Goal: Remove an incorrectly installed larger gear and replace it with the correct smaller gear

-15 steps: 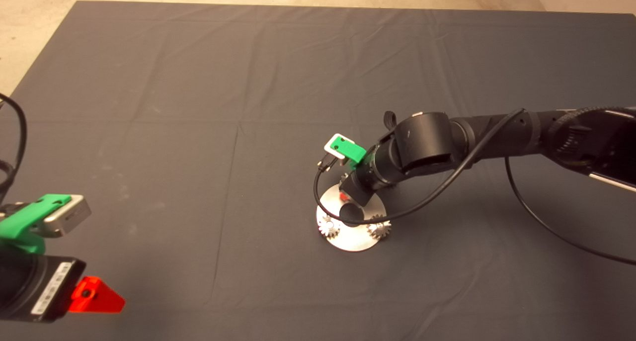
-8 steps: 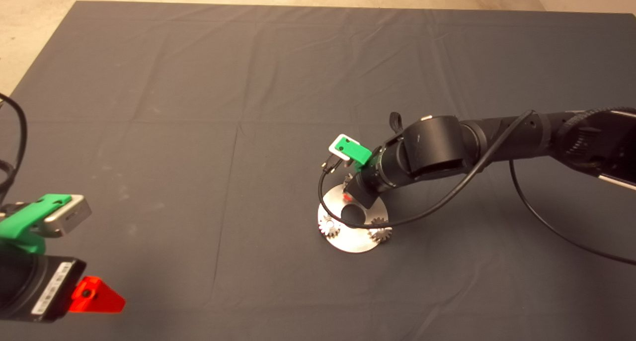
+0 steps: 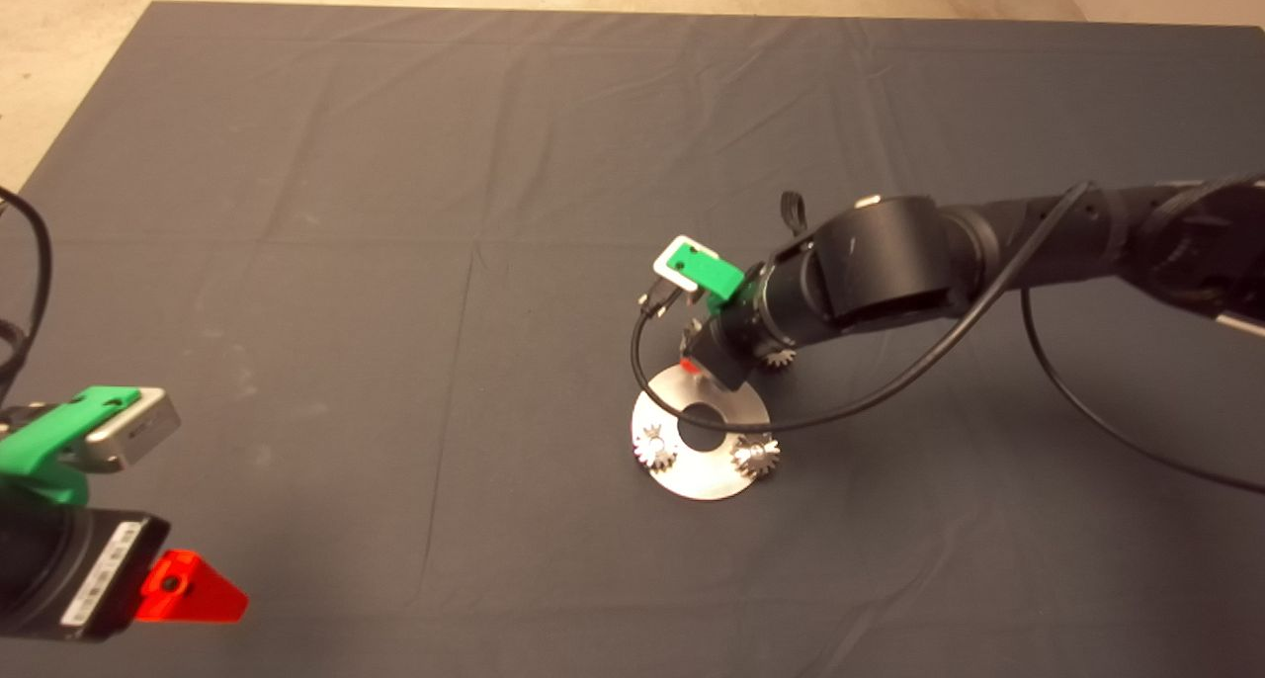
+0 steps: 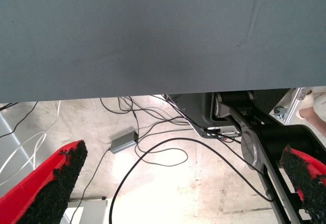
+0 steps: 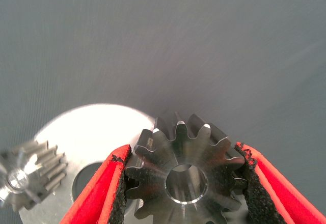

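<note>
At the lower left edge of the head view the left gripper (image 3: 185, 588) waits, well apart from the work. In its wrist view its jaws stand wide open with nothing between them, and past the edge of the dark mat (image 4: 153, 35) one sees the floor (image 4: 168, 188) with several cables (image 4: 153, 158) on it. Near the middle of the mat, which covers the desk, lies a round metal plate (image 3: 704, 475) with a hole in its centre. Two small shiny gears sit on its near part, one on the left side (image 3: 654, 447) and one on the right side (image 3: 755, 455). The right gripper (image 3: 692, 364) hangs over the far edge of this plate, at the end of the black arm that comes from the right. In the right wrist view its jaws are closed on the larger gear (image 5: 173, 152), with a black pad (image 5: 121, 183) pressed against the teeth on each side, so this gear is held above the rim of the plate and the mat. Just to the right of the gripper, the smaller gear (image 3: 779, 358) lies on the mat, beside the plate and partly hidden under the arm.
</note>
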{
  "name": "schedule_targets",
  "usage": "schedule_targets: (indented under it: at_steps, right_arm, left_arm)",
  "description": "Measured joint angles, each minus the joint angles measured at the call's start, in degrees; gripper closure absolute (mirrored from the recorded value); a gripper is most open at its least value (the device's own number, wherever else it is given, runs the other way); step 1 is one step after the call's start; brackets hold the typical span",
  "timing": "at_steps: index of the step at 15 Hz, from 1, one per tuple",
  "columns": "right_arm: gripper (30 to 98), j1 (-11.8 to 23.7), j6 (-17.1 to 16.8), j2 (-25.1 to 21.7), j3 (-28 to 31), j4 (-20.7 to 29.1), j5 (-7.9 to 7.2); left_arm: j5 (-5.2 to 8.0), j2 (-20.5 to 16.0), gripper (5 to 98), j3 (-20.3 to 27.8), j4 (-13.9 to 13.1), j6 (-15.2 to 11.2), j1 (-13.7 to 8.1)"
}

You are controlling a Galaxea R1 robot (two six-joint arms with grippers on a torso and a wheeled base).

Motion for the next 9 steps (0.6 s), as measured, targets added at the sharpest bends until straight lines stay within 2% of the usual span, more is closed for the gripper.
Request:
schedule_targets:
  at_steps: [3,6,9]
  right_arm:
    - [78.6,2.13,0.32,-3.46,1.02,0.00,0.55]
    - [78.6,1.89,0.46,-9.32,1.07,0.02,-0.41]
    - [78.6,1.91,0.46,-13.86,1.10,0.05,-0.52]
  left_arm:
    - [0.02,-0.16,5.4,0.00,0.00,0.00,0.00]
    - [-0.01,-0.16,5.4,0.00,0.00,0.00,0.00]
    - [0.00,-0.13,5.4,0.00,0.00,0.00,0.00]
